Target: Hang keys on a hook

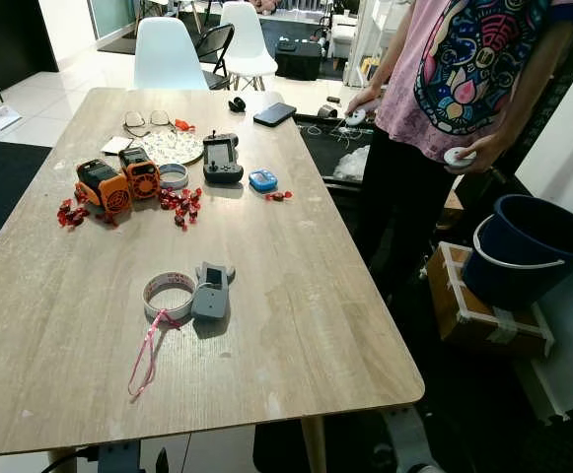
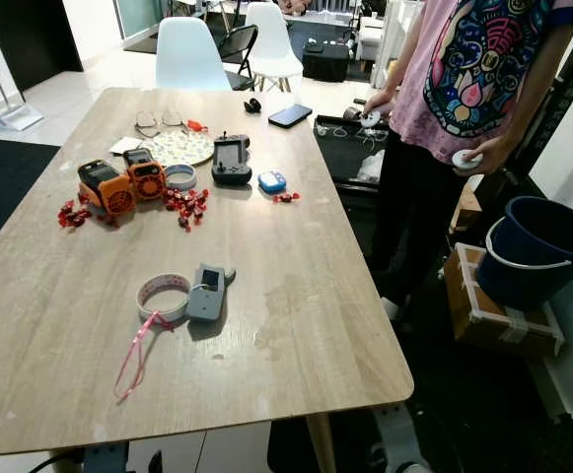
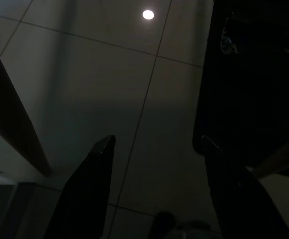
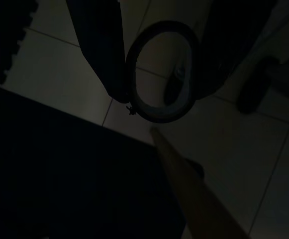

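Note:
A grey key fob lies on the wooden table near its front, touching a white tape ring. A pink ribbon loop trails from the ring toward the front edge. In the dim right wrist view, my right gripper hangs low over the tiled floor with a thin ring held between its two black fingers. My left gripper also hangs over the floor tiles, its fingers spread apart with nothing between them.
Two orange gadgets, red sweets, a black controller, a blue gadget, glasses and a phone lie further back. A person stands at the right edge. A navy bucket sits on a box.

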Robot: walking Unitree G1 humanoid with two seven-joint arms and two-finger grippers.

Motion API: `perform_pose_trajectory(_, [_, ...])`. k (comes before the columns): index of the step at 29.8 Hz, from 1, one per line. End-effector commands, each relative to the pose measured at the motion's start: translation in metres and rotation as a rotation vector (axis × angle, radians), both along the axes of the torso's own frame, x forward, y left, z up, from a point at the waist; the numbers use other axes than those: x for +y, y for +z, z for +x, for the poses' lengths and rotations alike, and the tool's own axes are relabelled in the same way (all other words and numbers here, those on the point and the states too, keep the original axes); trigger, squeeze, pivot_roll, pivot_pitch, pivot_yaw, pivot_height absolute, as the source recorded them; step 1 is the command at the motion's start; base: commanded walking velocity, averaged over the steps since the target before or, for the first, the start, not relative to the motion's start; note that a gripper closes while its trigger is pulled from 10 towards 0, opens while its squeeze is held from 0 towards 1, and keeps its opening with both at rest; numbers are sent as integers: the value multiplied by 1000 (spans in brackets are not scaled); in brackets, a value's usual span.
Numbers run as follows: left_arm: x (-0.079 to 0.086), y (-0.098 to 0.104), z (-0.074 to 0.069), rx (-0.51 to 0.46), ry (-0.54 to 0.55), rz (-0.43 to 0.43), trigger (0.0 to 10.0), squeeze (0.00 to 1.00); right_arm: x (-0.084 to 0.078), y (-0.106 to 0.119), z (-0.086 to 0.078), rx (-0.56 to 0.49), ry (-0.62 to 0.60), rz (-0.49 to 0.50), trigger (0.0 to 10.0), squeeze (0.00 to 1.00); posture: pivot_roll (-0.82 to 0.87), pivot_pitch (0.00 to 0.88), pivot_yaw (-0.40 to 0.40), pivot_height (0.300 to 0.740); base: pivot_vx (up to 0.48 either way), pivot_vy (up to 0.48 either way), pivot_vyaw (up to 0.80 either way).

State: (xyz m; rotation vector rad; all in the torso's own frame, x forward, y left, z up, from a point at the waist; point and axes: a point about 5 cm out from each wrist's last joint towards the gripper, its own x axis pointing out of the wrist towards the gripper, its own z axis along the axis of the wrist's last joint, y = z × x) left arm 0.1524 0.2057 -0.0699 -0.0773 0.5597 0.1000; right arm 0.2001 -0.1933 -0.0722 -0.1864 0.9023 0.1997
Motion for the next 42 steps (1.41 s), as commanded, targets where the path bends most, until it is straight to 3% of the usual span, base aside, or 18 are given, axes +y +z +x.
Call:
perform_pose_trajectory(1, [0, -4, -6, 26, 20, -23, 10000, 0, -1, -5, -8, 43, -13, -21, 10000, 0, 97, 55, -89, 740, 0, 0, 0])
perform_pose_trajectory(12, [1, -7, -10, 49, 26, -41, 10000, 0, 15, -12, -16, 85, -35, 21, 10000, 0, 99, 56, -86, 740, -22, 0, 0])
perform_pose_trajectory(42, [2, -8, -10, 61, 30, -54, 10000, 0, 16, -12, -16, 93, -32, 15, 10000, 0, 100, 58, -89, 740, -299, 0, 0])
